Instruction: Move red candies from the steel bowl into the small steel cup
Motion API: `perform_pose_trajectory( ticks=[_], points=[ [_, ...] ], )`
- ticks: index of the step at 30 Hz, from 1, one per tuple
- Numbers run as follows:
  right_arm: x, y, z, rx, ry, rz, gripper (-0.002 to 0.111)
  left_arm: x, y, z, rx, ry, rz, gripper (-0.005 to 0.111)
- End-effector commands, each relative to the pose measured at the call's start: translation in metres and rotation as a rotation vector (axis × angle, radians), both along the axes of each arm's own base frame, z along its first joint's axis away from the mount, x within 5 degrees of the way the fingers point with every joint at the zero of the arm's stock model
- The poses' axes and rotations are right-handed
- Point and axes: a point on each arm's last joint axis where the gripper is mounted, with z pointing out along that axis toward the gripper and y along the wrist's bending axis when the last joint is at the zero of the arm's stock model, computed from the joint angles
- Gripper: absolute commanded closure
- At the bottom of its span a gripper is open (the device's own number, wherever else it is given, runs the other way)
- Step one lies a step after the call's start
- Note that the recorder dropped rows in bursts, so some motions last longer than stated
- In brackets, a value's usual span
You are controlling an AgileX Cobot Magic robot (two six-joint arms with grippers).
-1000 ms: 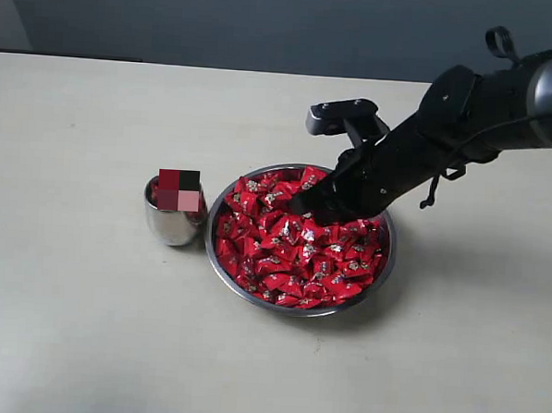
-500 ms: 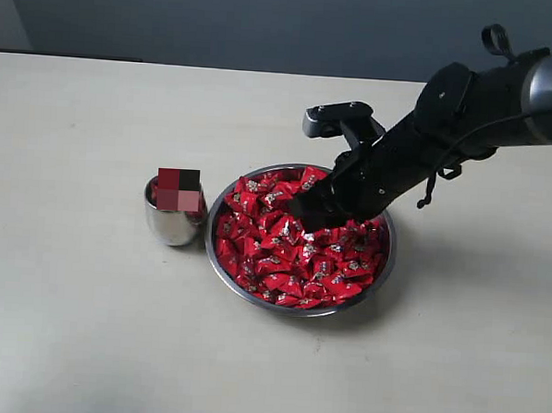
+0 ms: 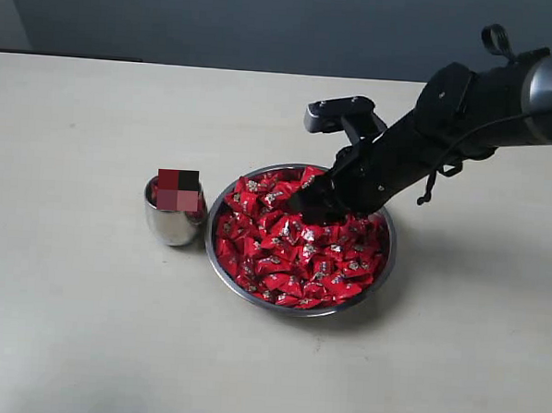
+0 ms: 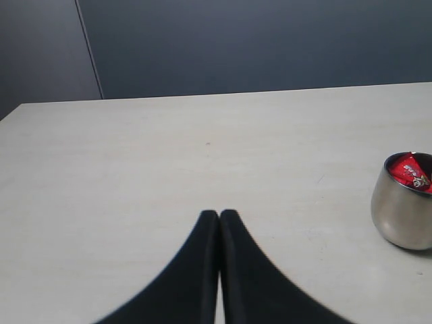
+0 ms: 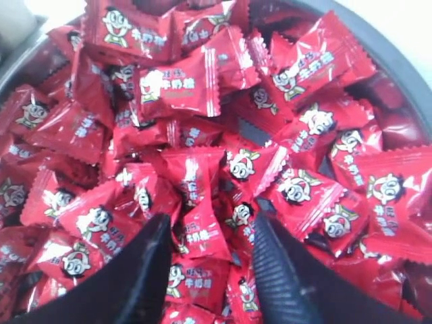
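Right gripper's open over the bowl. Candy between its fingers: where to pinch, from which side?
Pinch the red candy across its puffed middle, straight down from above. It lies face-up atop the other candies, which crowd its crimped ends; the open right gripper straddles its sides.

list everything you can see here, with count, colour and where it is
candies: many, red wrappers, heaped in the bowl; at least one more in the cup
bowl: one, shiny steel, near the middle of the table
cup: one, shiny steel, upright, close beside the bowl
table: one, pale beige, under everything
wall: one, dark grey-blue, behind the table
right arm: one, black, reaching over the bowl
right gripper: one, black, open, tips down at the heap with a candy between its fingers
left gripper: one, black, shut, over bare table, the cup off to one side
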Motion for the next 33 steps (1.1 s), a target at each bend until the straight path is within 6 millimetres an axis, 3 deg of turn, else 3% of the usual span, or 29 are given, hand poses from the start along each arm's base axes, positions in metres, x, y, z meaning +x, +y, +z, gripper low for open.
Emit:
perform_pose_trajectory(
  ticks=[1,33],
  points=[
    [0.004,0.000,-0.006,-0.008,-0.006,-0.004,0.069,0.000,0.000,-0.001,-0.003,-0.003,0.001,0.106],
    [0.009,0.006,-0.023,-0.022,0.065,0.015,0.069,0.000,0.000,-0.001,-0.003,-0.003,0.001,0.106]
  ],
)
